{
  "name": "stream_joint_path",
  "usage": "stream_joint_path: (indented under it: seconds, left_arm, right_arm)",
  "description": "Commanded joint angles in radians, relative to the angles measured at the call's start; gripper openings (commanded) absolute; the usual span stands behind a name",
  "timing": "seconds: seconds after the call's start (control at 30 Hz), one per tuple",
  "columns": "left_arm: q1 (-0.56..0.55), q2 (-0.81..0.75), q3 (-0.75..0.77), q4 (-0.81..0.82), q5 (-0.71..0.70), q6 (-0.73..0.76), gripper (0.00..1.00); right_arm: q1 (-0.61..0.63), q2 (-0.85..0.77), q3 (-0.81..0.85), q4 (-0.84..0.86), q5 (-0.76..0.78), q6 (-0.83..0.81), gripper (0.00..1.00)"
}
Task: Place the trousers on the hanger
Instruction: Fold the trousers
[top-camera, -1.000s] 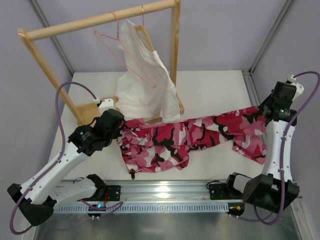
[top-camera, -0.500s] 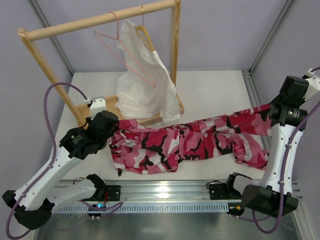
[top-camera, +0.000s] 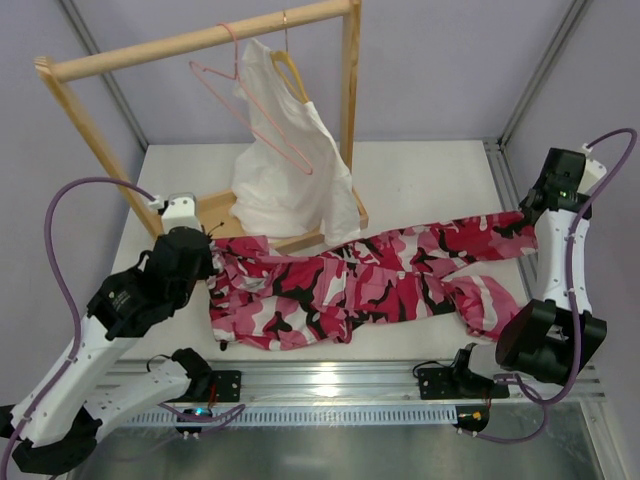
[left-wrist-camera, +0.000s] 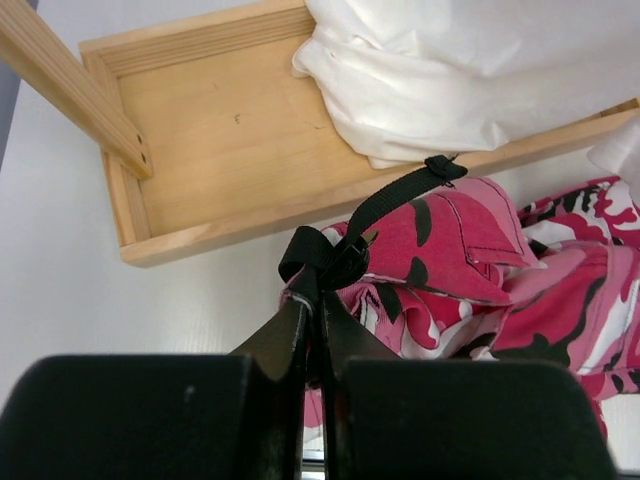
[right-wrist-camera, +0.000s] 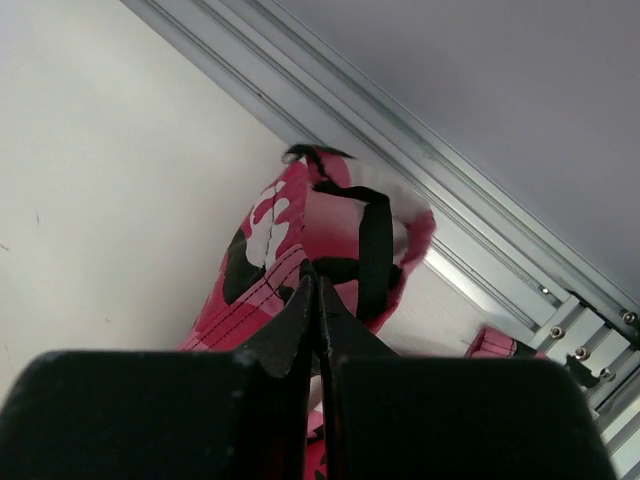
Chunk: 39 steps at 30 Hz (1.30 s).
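Trousers (top-camera: 370, 285) span the table (top-camera: 420, 180) front left to right: one end in left gripper (left-wrist-camera: 312, 300), other in right gripper (right-wrist-camera: 318, 275). Rack (top-camera: 350, 100) sits behind, rear-left. Hanger (top-camera: 250, 110) hangs on top rail (top-camera: 150, 52), just left of shirt (top-camera: 285, 170). Shirt hem drapes into rack base (left-wrist-camera: 200, 130).

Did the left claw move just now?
Yes. The left claw, shut on the pink camouflage cloth trousers, has slid left, toward the left leg of the light wooden clothes rack.

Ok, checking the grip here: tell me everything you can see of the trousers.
The trousers are soft cloth in pink, white and black camouflage, with black straps. They stretch crumpled across the white table, one end pinched in the shut left hand, the other in the shut right hand.
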Motion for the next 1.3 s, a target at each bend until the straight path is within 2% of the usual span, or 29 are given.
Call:
stream_joint_path:
  seconds: [0.0, 0.13, 0.33, 0.57, 0.6, 0.67, 0.7, 0.83, 0.97, 1.13, 1.27]
  left_arm:
    - [0.009, -0.009, 0.021, 0.059, 0.041, 0.038, 0.0]
    - [0.009, -0.035, -0.049, 0.06, 0.154, 0.02, 0.0]
    - [0.009, -0.117, -0.164, 0.095, 0.245, 0.006, 0.0]
    - [0.009, -0.238, -0.218, 0.229, 0.587, 0.11, 0.01]
    - [0.007, -0.242, -0.221, 0.241, 0.694, 0.121, 0.0]
    - [0.009, -0.255, -0.235, 0.281, 0.806, 0.127, 0.0]
    - [0.009, -0.256, -0.241, 0.296, 0.928, 0.125, 0.01]
    - [0.007, -0.235, -0.267, 0.332, 1.133, 0.115, 0.01]
    - [0.007, -0.198, -0.286, 0.346, 1.239, 0.116, 0.0]
    - [0.007, -0.239, -0.295, 0.442, 1.29, 0.087, 0.0]
    - [0.007, -0.253, -0.312, 0.562, 1.397, 0.034, 0.01]
  right_arm:
    - [-0.003, -0.038, 0.028, 0.096, -0.009, 0.041, 0.04]
    - [-0.003, -0.04, 0.054, 0.119, -0.002, 0.037, 0.04]
    - [-0.004, -0.072, 0.178, 0.185, -0.137, 0.055, 0.04]
    - [-0.004, -0.04, 0.329, 0.187, -0.21, 0.084, 0.04]
    - [-0.004, -0.032, 0.336, 0.185, -0.218, 0.089, 0.04]
    - [-0.004, -0.026, 0.311, 0.199, -0.221, 0.093, 0.04]
    - [-0.004, -0.026, 0.295, 0.216, -0.225, 0.093, 0.04]
    - [-0.006, 0.018, 0.277, 0.3, -0.312, 0.121, 0.03]
    - [-0.004, 0.124, 0.304, 0.367, -0.472, 0.185, 0.04]
    - [-0.003, 0.224, 0.364, 0.369, -0.525, 0.205, 0.04]
    - [-0.001, 0.288, 0.389, 0.374, -0.569, 0.201, 0.04]
